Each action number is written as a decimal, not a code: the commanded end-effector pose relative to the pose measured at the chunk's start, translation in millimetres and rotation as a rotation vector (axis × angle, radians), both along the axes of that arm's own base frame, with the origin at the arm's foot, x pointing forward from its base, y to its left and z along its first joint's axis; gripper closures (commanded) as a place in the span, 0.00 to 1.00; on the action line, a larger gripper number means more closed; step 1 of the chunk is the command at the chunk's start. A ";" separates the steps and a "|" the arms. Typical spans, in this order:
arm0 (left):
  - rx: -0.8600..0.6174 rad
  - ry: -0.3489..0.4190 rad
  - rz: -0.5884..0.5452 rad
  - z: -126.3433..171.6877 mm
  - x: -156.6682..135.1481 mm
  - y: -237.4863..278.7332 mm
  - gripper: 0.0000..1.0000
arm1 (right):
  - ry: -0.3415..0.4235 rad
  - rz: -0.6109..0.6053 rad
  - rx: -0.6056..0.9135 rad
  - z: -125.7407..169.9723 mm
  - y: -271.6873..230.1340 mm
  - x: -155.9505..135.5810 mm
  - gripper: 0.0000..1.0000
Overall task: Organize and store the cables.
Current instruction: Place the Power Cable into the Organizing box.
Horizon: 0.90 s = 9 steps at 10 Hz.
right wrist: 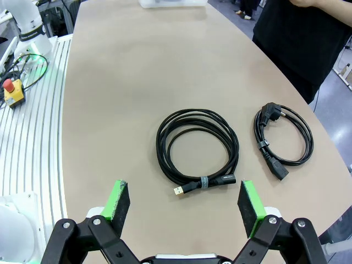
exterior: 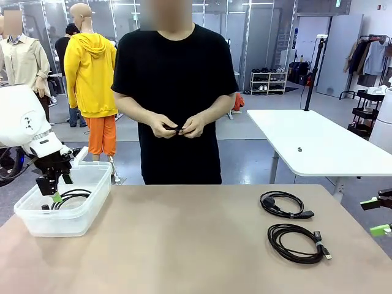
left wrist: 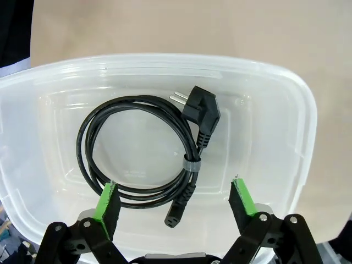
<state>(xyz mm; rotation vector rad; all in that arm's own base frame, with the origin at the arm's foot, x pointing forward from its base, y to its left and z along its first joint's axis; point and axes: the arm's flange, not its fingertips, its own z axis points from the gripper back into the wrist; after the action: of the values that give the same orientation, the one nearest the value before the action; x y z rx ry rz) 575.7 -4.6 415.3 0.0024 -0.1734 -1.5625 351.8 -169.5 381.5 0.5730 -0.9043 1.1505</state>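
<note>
Three cables: one power cable [left wrist: 191, 165] lay coiled in the one clear bin [left wrist: 165, 63]; USB cable [right wrist: 236, 148] and second power cable [right wrist: 263, 146] sat apart on table [right wrist: 110, 82]. Left gripper [left wrist: 173, 190] over bin and right gripper [right wrist: 182, 190] over table both gaped wide, empty.

No text, label, brand or number is legible.

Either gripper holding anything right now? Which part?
Nothing held. The left gripper is open over the coiled power cable lying in the clear bin; the right gripper is open to the right of the USB cable and second power cable on the table.
</note>
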 end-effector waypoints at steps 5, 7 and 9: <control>0.005 -0.004 -0.009 0.5 0.6 1.2 0.00 | -0.019 -0.003 0.009 -0.4 1.8 0.0 0.00; 0.005 -0.004 -0.009 0.5 0.6 1.2 0.00 | -0.019 -0.003 0.009 -0.4 1.8 0.0 0.00; -0.065 -0.003 0.029 19.9 -3.3 3.5 0.00 | -0.019 -0.003 0.009 -0.4 1.8 0.0 0.00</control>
<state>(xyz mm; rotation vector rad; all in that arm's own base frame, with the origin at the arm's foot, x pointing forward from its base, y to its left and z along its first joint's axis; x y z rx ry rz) 576.0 -5.0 419.7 -0.0027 -0.1890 -1.5528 351.8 -169.4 381.5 0.5730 -0.9045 1.1504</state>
